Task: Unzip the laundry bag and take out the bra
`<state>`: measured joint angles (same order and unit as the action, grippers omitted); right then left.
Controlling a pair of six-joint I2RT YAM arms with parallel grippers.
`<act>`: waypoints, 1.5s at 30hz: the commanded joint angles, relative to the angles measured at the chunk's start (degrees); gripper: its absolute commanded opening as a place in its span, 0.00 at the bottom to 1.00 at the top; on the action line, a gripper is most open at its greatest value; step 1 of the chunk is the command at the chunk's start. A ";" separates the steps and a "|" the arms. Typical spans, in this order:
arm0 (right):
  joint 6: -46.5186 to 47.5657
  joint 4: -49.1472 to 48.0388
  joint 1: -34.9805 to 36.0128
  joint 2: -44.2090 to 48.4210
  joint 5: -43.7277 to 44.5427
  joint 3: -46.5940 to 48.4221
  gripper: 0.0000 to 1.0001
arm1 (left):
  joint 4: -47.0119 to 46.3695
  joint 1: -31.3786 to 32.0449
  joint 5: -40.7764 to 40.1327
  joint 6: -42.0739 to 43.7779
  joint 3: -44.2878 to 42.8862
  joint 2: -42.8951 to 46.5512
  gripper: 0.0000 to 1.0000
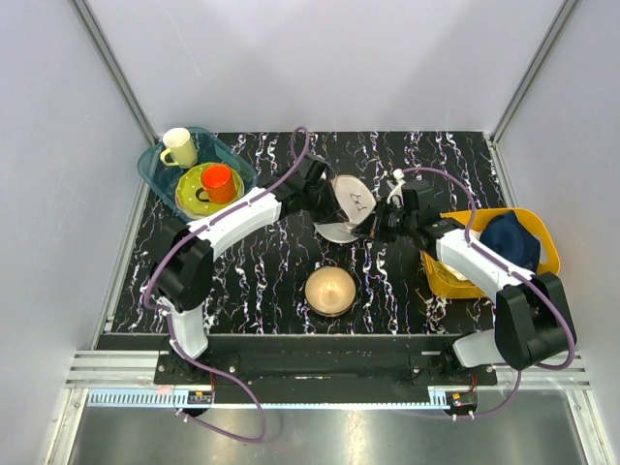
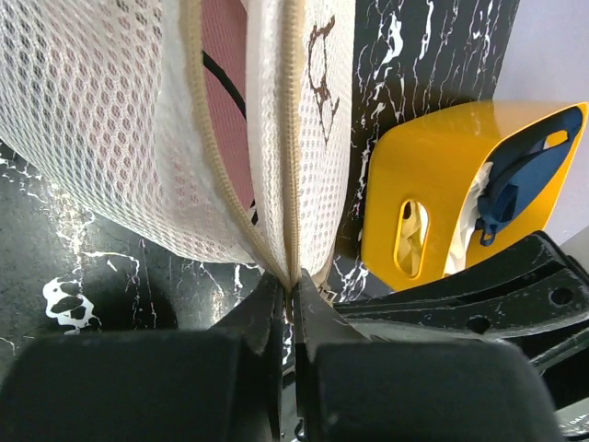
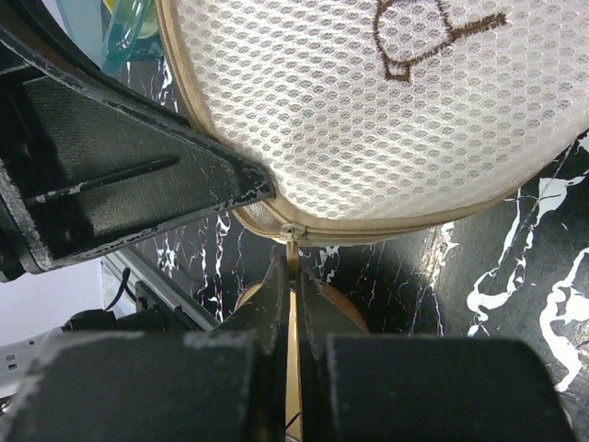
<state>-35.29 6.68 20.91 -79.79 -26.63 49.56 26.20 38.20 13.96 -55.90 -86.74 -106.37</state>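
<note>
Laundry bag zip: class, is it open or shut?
Partly open: the laundry bag shows zip rows parted, with the pink bra between them.

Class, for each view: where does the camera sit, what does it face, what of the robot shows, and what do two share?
Top external: above and behind, looking down; both arms flank the cream-white mesh laundry bag.
Left wrist: on that arm, looking along the left claw, shut on the bag's zip edge.
Right wrist: likewise, along the right claw, shut on the zip pull.
Shared: both wrist views show the bag's drawing.
</note>
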 commanded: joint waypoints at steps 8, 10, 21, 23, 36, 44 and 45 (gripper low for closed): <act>8.56 6.23 -1.31 7.27 9.75 -2.10 0.00 | 2.89 -6.90 -1.13 8.34 -3.34 7.31 0.00; 8.13 6.59 -1.31 7.72 9.41 -2.36 0.00 | 2.98 -9.00 0.10 8.96 -4.40 6.18 0.00; 3.74 5.36 2.38 9.65 7.38 0.71 0.00 | 10.01 -9.37 3.89 11.68 -24.98 -9.39 0.58; 3.30 4.58 2.38 8.78 6.95 0.71 0.00 | 10.28 -9.10 2.75 12.31 -22.87 -5.80 0.79; 2.15 2.46 2.38 4.46 5.45 2.47 0.00 | -0.70 -1.99 3.62 6.07 -0.80 4.96 0.88; 2.94 4.22 2.39 7.10 7.29 1.42 0.00 | 0.35 -1.54 1.69 6.42 -3.96 1.86 0.51; 2.94 4.31 2.38 7.19 7.21 1.24 0.00 | 0.78 -1.63 1.43 6.50 -4.05 1.78 0.32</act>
<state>-32.99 11.66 22.79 -75.11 -20.40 49.47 28.45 37.01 16.56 -49.45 -88.20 -104.92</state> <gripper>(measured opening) 0.017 0.535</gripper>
